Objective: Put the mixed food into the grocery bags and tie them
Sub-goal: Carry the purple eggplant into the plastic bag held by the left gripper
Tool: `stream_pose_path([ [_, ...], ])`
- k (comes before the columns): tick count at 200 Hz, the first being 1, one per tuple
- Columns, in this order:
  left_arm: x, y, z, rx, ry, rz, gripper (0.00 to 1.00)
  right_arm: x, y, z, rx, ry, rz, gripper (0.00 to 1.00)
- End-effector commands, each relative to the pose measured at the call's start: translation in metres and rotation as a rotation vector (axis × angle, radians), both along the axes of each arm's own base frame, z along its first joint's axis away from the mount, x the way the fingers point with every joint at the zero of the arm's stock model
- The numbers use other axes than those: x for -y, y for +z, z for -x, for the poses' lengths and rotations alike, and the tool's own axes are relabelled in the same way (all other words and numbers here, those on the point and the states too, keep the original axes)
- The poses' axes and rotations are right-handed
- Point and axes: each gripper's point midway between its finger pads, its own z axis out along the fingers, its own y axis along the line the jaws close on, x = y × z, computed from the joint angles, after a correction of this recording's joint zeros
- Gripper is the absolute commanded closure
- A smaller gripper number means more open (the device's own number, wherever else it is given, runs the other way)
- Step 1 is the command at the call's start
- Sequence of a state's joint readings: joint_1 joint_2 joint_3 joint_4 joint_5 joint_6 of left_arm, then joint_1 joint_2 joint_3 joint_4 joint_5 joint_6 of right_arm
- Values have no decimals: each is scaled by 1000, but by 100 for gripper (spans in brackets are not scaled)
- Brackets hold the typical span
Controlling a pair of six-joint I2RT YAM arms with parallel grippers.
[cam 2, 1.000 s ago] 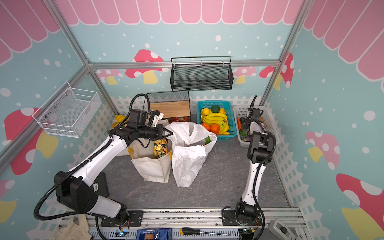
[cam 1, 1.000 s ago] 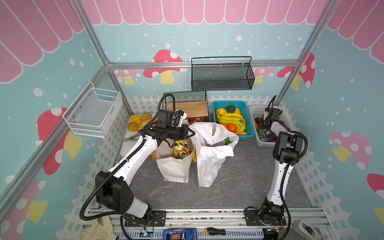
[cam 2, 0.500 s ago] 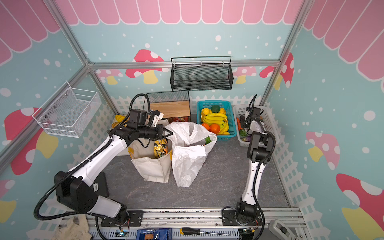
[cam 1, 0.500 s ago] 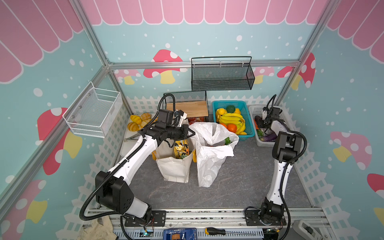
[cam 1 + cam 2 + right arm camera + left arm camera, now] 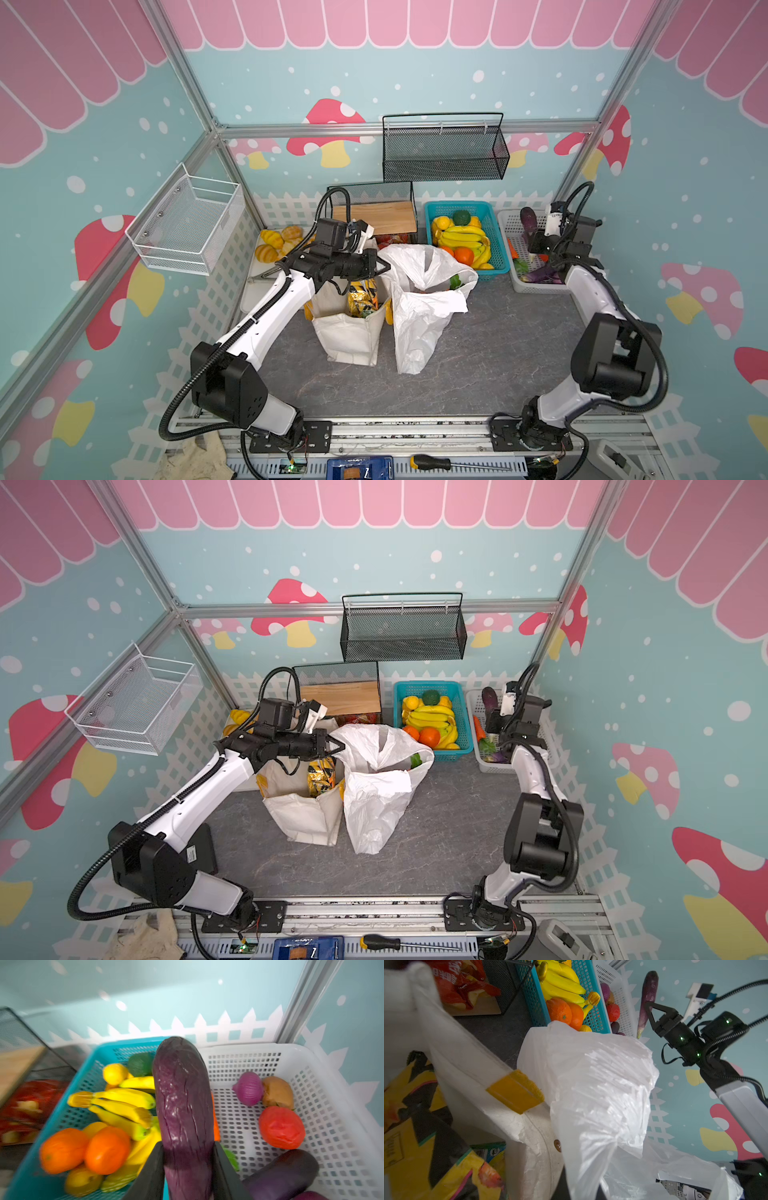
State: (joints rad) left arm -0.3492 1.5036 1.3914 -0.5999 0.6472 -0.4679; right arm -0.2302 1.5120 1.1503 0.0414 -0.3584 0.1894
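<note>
Hardly anything can be read. The red crinkly snack packet [image 5: 456, 987] in the black mesh box bears big white characters, cut off at the picture's edge and illegible. The gold-and-black foil packet [image 5: 415, 1126] shows a blurred block of small dark print. The green-and-white packet [image 5: 490, 1152] carries a tiny round mark. The print on a white sticker [image 5: 191, 855] on the black object beside the left arm is too small to read.

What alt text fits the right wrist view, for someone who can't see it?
A black pincer grips a long purple eggplant above two baskets. The teal basket holds bananas and oranges; the white basket holds a red onion, a tomato and a second eggplant.
</note>
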Motion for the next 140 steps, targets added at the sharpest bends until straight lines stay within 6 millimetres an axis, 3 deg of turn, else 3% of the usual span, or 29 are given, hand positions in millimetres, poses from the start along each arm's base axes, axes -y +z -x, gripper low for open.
stream_pose_path([
  [1, 0, 3, 1, 11, -2, 5, 100, -65, 28, 42, 134, 188, -113, 81],
  [30, 3, 2, 1, 1, -17, 14, 100, -144, 51, 112, 255, 447, -93, 81],
  [56, 5, 3, 2, -3, -30, 25, 100, -183, 84, 151, 438, 609, -95, 81],
  [82, 4, 5, 2, 2, -24, 24, 100, -210, 104, 163, 595, 714, -135, 81],
  [100, 3, 6, 2, 5, -19, 24, 100, -230, 108, 160, 659, 772, -155, 80],
  [140, 4, 8, 2, 11, -20, 34, 100, -261, 85, 147, 724, 848, -193, 81],
])
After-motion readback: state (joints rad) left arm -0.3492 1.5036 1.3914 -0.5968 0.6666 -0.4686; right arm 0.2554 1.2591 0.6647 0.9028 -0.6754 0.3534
